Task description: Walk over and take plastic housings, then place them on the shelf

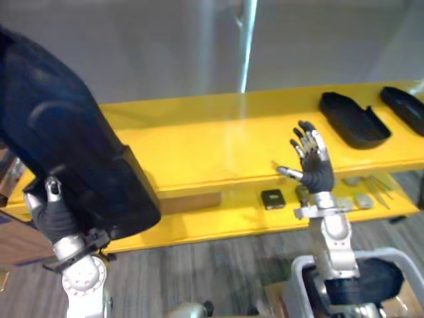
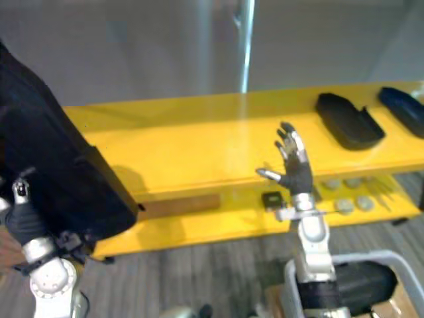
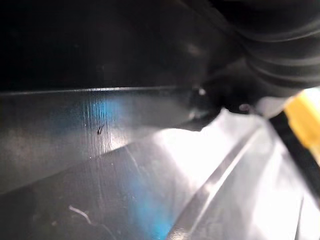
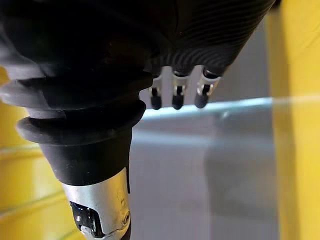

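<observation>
Item 1. Large black housing [image 1: 73,146]: smooth, matt moulded plastic with a rounded bulk and one squared lower corner. It stands up against the left hand [image 1: 52,212], rising above and outward from it, in front of the shelf's end. The hand's fingers are hidden behind the shell, so I cannot tell how they grip. The left wrist view shows the housing's glossy, lightly scratched inner face close up.

Item 2. Right hand [image 1: 313,165]: raised, palm toward the shelf, fingers straight and spread, thumb out to the side, holding nothing. Its dark fingertips [image 4: 173,102] stand in a row in its wrist view.

Item 3. Yellow shelf [image 1: 199,139]: two tiers, smooth painted surface, just beyond the right hand.

Item 4. Upper tier, beyond and outward of the right hand: a black tray-shaped housing [image 1: 354,119], and past it a second black housing [image 1: 405,106], apart from each other.

Item 5. Lower tier: a small black square block [image 1: 271,199] just inward of the right wrist; grey discs [image 1: 362,200] and thin rods [image 1: 381,185] outward of it.

Item 6. Pale-rimmed tub [image 1: 405,257] below the right hand, with a dark rounded piece inside.
</observation>
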Available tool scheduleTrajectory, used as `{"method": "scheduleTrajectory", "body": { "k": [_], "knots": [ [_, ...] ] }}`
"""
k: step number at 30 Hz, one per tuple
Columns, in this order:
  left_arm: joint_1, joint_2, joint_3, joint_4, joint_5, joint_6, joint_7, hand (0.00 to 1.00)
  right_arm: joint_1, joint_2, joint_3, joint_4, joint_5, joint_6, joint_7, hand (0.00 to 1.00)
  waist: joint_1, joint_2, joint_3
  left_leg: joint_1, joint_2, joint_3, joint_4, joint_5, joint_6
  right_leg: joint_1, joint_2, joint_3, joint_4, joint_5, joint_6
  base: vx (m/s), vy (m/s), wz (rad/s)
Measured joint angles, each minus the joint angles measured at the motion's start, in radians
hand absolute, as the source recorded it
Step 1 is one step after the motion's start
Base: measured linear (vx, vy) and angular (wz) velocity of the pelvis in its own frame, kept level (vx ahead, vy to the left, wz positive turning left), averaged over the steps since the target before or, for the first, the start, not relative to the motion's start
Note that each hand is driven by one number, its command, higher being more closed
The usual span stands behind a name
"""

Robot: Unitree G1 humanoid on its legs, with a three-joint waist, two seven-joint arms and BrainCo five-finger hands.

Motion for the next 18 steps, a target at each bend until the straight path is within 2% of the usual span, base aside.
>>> {"method": "scheduleTrajectory", "body": {
  "k": [1, 2, 4, 6, 7, 11, 14, 18],
  "knots": [
    [-0.010, -0.003, -0.012, 0.000, 0.002, -0.004, -0.016, 1.00, 0.015, 0.004, -0.022, -0.001, 0.001, 0.000, -0.019, 0.00, -0.012, 0.005, -0.003, 0.005, 0.025, 0.090, -0.011, 0.010, -0.014, 0.020, -0.006, -0.046, 0.000, -0.001, -0.001, 0.13, -0.062, 1.07],
    [-0.017, -0.002, -0.021, 0.000, 0.005, -0.007, -0.025, 1.00, 0.026, 0.007, -0.035, -0.002, 0.001, 0.000, -0.027, 0.00, -0.016, 0.010, -0.008, 0.008, 0.027, 0.109, -0.023, 0.017, -0.020, 0.027, -0.011, -0.067, 0.000, -0.001, -0.001, 0.11, 0.015, 0.98],
    [-0.047, -0.001, -0.038, -0.007, 0.009, -0.018, -0.055, 1.00, 0.051, 0.030, -0.071, -0.008, -0.002, -0.001, -0.073, 0.00, -0.013, 0.001, -0.011, 0.043, -0.003, 0.099, -0.085, 0.062, -0.014, 0.044, -0.036, -0.098, 0.005, -0.004, 0.000, 0.12, 0.084, 0.62],
    [-0.061, 0.004, -0.040, -0.009, 0.010, -0.018, -0.071, 1.00, 0.051, 0.053, -0.093, -0.013, -0.008, -0.004, -0.100, 0.00, -0.016, -0.011, -0.010, 0.055, -0.019, 0.082, -0.106, 0.078, -0.012, 0.052, -0.047, -0.110, 0.009, -0.004, 0.000, 0.07, 0.076, 0.34],
    [-0.064, 0.012, -0.041, -0.009, 0.010, -0.017, -0.079, 1.00, 0.051, 0.077, -0.105, -0.015, -0.009, -0.011, -0.131, 0.00, -0.015, -0.023, -0.010, 0.069, -0.024, 0.083, -0.119, 0.080, -0.012, 0.058, -0.052, -0.108, 0.016, -0.006, -0.002, 0.04, 0.068, 0.16],
    [-0.062, 0.021, -0.043, -0.010, 0.008, -0.016, -0.123, 1.00, 0.104, 0.141, -0.109, -0.070, -0.010, -0.030, -0.209, 0.00, -0.020, -0.038, -0.017, 0.107, -0.029, 0.094, -0.163, 0.091, -0.011, 0.059, -0.061, -0.101, 0.042, -0.013, -0.014, 0.01, 0.033, -0.07],
    [-0.060, 0.021, -0.059, -0.013, 0.005, -0.016, -0.148, 1.00, 0.156, 0.187, -0.109, -0.100, -0.010, -0.031, -0.235, 0.00, -0.040, -0.043, -0.017, 0.145, -0.030, 0.142, -0.208, 0.103, -0.010, 0.054, -0.063, -0.067, 0.045, -0.016, -0.018, -0.03, 0.021, -0.36],
    [-0.061, 0.022, -0.079, -0.013, -0.003, -0.016, -0.167, 1.00, 0.205, 0.212, -0.110, -0.100, -0.012, -0.031, -0.233, 0.00, -0.066, -0.050, -0.016, 0.160, -0.031, 0.207, -0.237, 0.103, -0.010, 0.042, -0.062, -0.022, 0.018, -0.016, -0.018, -0.07, 0.022, -0.58]
  ]
}}
